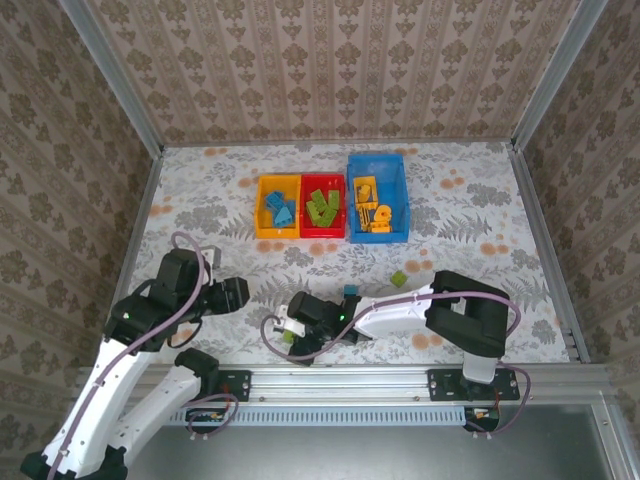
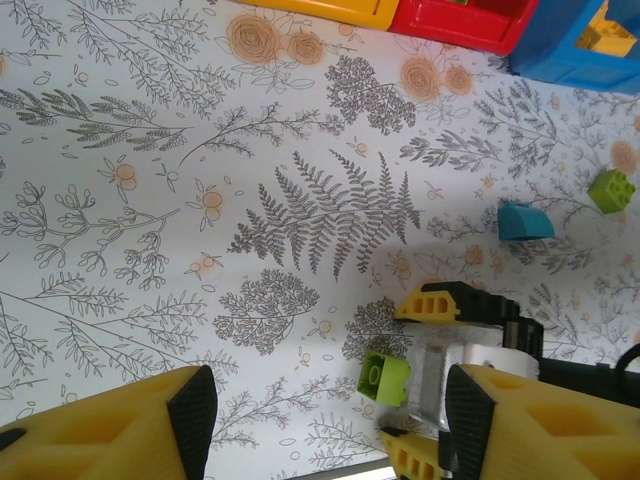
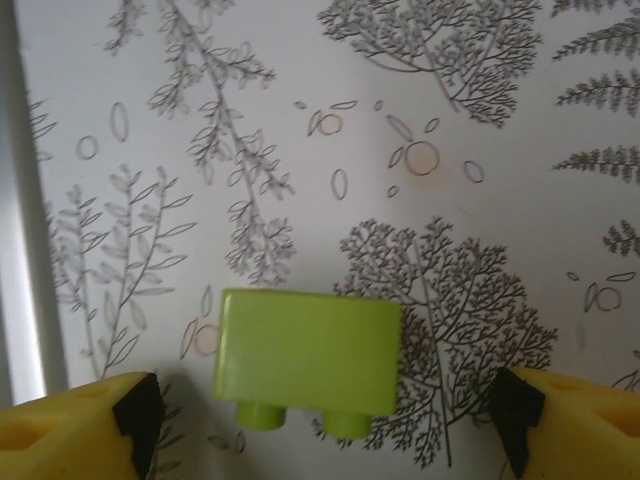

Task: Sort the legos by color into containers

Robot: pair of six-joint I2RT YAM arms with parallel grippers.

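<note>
A light green brick lies on its side on the patterned table near the front edge. My right gripper stands open around it, a clear gap on each side. The same green brick sits between the right gripper's yellow fingers in the left wrist view and is a small green spot from above. My left gripper hovers open and empty just left of it. A blue brick and another green brick lie loose further back. The yellow bin, red bin and blue bin hold sorted bricks.
The table's metal front edge runs close beside the green brick. In the left wrist view the loose blue brick and green brick lie to the right, below the bins. Wallpapered walls enclose the table.
</note>
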